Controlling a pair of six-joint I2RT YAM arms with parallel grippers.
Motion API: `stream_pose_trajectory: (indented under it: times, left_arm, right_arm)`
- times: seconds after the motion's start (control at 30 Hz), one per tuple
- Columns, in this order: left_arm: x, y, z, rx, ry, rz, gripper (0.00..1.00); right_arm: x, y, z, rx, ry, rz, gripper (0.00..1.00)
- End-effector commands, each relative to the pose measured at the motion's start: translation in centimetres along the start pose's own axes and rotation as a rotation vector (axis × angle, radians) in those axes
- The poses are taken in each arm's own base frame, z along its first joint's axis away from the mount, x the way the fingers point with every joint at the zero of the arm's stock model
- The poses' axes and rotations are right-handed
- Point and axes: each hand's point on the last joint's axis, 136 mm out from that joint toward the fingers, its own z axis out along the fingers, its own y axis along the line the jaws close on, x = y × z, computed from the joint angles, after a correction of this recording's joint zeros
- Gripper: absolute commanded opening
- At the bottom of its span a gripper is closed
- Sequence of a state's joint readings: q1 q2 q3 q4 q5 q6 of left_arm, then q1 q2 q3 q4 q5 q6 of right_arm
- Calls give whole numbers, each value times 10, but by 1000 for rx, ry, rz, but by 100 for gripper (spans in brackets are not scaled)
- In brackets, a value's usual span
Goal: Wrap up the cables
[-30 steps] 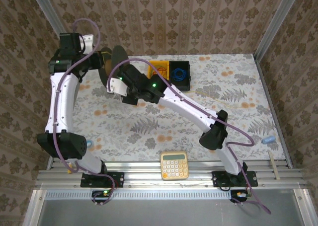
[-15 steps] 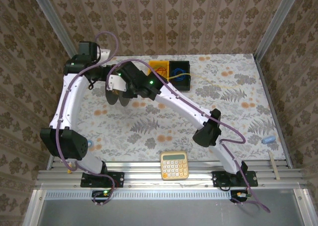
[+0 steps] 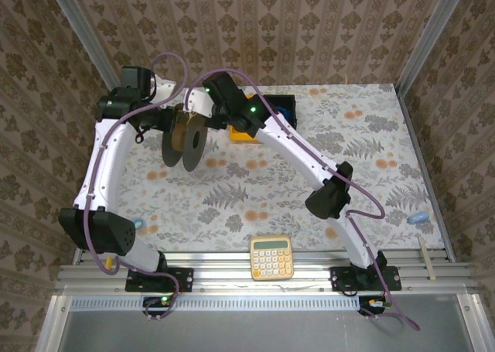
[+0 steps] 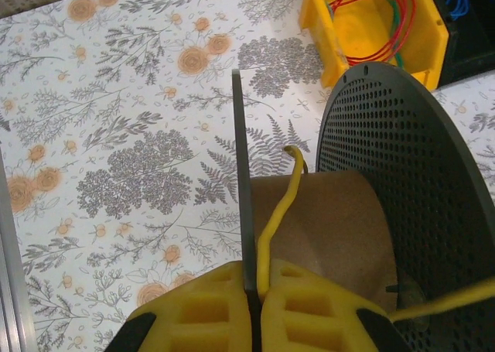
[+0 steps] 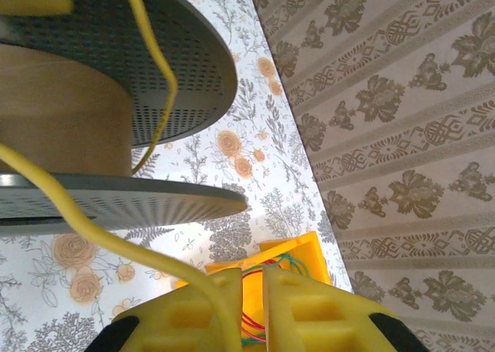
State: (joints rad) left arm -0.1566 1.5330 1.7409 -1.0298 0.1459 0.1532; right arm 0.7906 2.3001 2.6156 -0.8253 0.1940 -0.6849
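my left gripper point(image 4: 254, 305) is clamped on a flange edge of the spool point(image 3: 184, 139), whose core axis lies left-right. the yellow cord point(image 4: 272, 217) crosses the core and runs to my right gripper point(image 5: 254, 305) just beyond. its jaws are a crack apart, and i cannot tell if it grips the cord.
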Motion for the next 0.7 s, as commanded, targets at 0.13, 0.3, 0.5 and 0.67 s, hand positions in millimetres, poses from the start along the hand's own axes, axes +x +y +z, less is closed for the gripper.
stream_pose_trajectory:
  times: [0.13, 0.3, 0.5, 0.67]
  left_arm:
    - [6, -16, -29, 61, -18, 105, 0]
    - [12, -22, -35, 92, -13, 136, 0]
    - [12, -37, -43, 180, -36, 152, 0]
    - [9, -44, -50, 219, -57, 167, 0]
  right_arm:
    - [12, -39, 2, 55, -32, 70, 18]
    - [26, -52, 9, 60, -29, 108, 19]
    - [48, -70, 21, 55, -33, 166, 26]
    - [65, -82, 27, 54, -27, 193, 27]
